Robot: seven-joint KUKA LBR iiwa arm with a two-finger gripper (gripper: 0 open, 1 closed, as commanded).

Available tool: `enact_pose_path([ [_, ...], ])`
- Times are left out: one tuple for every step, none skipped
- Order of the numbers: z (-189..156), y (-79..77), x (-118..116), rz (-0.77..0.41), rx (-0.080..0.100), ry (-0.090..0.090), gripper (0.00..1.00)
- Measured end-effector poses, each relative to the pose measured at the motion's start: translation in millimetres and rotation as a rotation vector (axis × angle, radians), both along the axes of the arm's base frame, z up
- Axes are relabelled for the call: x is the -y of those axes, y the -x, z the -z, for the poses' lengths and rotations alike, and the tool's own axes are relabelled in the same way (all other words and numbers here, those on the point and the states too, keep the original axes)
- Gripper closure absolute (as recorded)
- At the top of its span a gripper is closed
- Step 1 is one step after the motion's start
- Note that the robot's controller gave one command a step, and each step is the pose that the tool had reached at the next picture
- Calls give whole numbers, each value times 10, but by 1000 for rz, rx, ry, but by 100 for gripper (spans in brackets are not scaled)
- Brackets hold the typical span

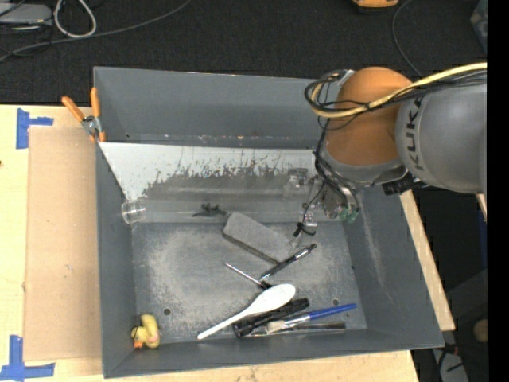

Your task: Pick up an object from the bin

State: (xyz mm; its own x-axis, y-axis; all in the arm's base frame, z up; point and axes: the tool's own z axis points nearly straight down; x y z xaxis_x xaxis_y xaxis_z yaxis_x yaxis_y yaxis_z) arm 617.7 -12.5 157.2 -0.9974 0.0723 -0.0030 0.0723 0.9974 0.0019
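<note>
Around the gripper (307,220), hanging low toward the back right of the grey bin (390,293), the right wall is near and the back wall just behind, so the open room lies to its left and front. How far open it is I cannot tell, and nothing shows in its grasp. Largest nearby is a clear plastic tube (215,201). Its long axis runs along the foot of the back wall, with its right end about under the gripper and its mouth far to the left. Just front-left lies a flat grey block (250,235), set aslant beside the tube. Well to the front lie a white spoon (253,307) and a bundle of pens (298,315). Nearer, straight in front, a black pen (288,263) slants beside a thin metal rod (242,273). Far front-left, in the corner, sits a yellow duck (145,331). By nearness, the tube's end or the block seems the likeliest pick, though the tube may roll.
</note>
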Motion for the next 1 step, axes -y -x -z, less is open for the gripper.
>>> enact_pose_path([
  [168, 6, -190, 0, 1, 0, 0],
])
